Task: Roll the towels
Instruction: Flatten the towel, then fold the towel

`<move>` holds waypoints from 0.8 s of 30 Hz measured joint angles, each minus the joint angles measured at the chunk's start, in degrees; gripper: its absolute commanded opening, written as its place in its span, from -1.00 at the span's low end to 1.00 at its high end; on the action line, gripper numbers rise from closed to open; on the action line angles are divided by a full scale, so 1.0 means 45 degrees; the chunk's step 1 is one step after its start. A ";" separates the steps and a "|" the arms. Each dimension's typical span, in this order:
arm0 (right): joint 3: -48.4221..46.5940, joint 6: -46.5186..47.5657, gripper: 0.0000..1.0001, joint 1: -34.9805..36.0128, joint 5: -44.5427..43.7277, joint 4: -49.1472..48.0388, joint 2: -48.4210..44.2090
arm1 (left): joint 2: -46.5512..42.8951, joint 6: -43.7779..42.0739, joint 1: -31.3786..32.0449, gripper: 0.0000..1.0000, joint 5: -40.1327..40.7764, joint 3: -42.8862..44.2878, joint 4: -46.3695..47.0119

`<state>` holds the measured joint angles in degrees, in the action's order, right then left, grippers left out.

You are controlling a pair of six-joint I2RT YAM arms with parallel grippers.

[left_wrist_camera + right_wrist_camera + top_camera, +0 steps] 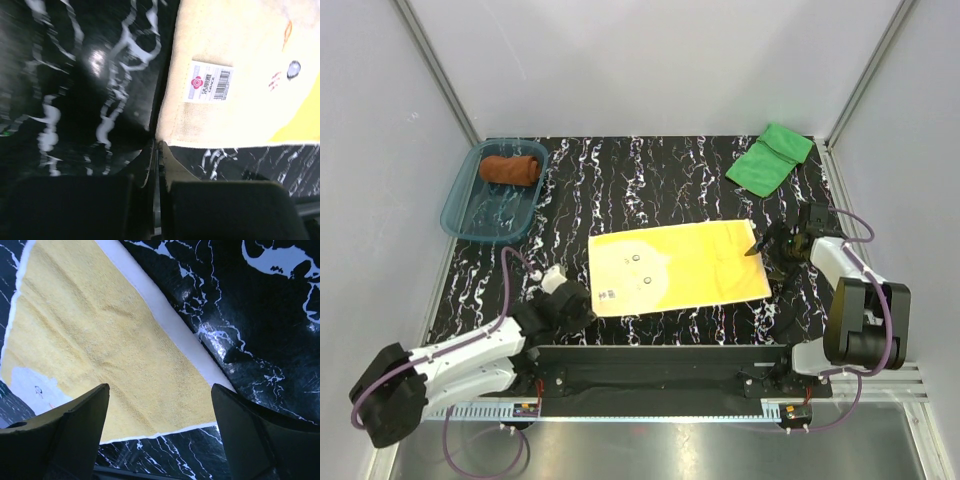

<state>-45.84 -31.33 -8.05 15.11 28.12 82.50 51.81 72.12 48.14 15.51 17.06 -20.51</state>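
The pale yellow towel (680, 265) lies spread flat at the middle of the table, its white label (209, 87) near the near-left corner. My left gripper (582, 308) (157, 145) is shut, its tips right at that corner; the cloth is pinched between the jaws. My right gripper (760, 248) (160, 387) hangs wide open over the towel's right end (110, 340), nothing between its fingers. The rust-brown towel (510, 168) lies rolled in the teal tray. The green towel (770, 158) lies folded at the back right.
The translucent teal tray (455, 215) stands at the back left. White walls with metal posts close in the black marbled table (650, 175) on three sides. The arms' base rail (660, 360) runs along the near edge.
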 measured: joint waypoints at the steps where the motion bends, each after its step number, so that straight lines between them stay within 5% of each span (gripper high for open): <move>1: 0.0063 -0.0029 0.79 0.0000 0.0131 0.0000 -0.0146 | -0.0175 -0.0223 -0.0345 -1.00 -0.0015 0.0000 -0.0223; 13: 0.1875 -0.0821 0.68 0.0049 0.0413 0.1093 -0.3468 | 0.0175 -0.2254 -0.2880 -1.00 -0.0335 0.0471 -0.0665; 24: 0.3113 -0.2730 0.72 0.2040 0.0855 0.0534 -0.3565 | 0.0729 -0.4206 -0.6003 -1.00 -0.0952 0.1214 -0.0855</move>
<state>-31.83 -43.62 1.13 18.96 30.52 66.46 55.09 53.19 21.12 11.22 22.52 -24.36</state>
